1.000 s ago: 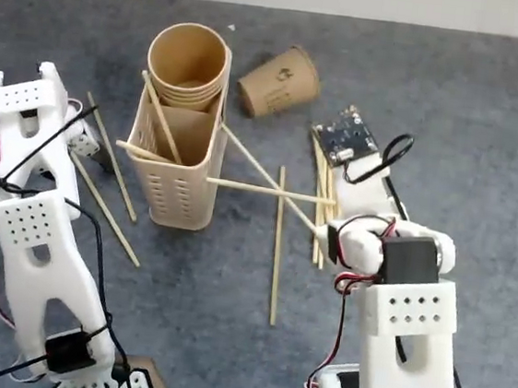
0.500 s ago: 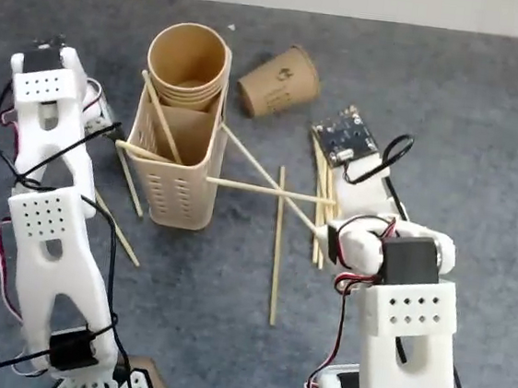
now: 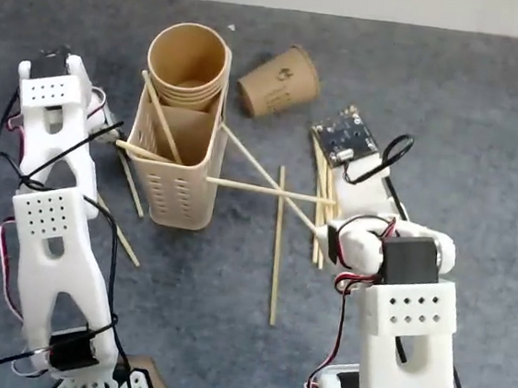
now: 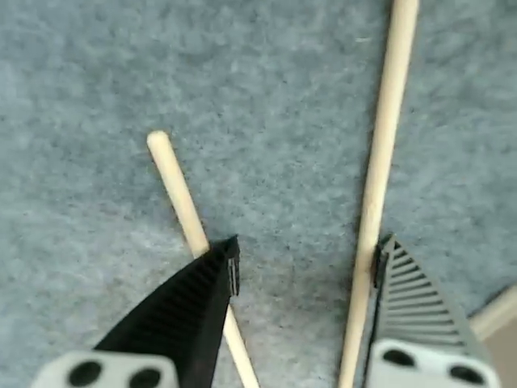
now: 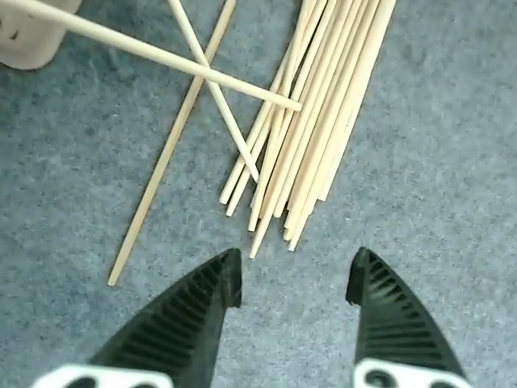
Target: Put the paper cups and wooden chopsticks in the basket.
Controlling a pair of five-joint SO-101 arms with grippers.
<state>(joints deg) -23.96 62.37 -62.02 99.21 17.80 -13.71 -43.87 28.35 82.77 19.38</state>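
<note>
The cream basket (image 3: pixel 173 171) holds stacked paper cups (image 3: pixel 189 62) and a few wooden chopsticks (image 3: pixel 161 114). Another paper cup (image 3: pixel 280 80) lies on its side to the right of it. My left gripper (image 4: pixel 305 267) is open and low over the carpet just left of the basket. One chopstick (image 4: pixel 380 162) runs along the inside of one finger, and another chopstick (image 4: pixel 179 194) passes under the other finger. My right gripper (image 5: pixel 295 275) is open and holds nothing. It hangs just short of a bundle of chopsticks (image 5: pixel 323 105), which also shows on the carpet (image 3: pixel 322 196) right of the basket.
Loose chopsticks cross between the basket and the bundle (image 3: pixel 270 181); one lies alone (image 3: pixel 277 252). More (image 3: pixel 120 235) lie on the carpet by the left arm. A corner of the basket (image 5: pixel 32 40) appears in the right wrist view. Bare carpet spreads in front.
The left arm has shifted a little, with its gripper low beside the basket's left wall. The right arm has kept still.
</note>
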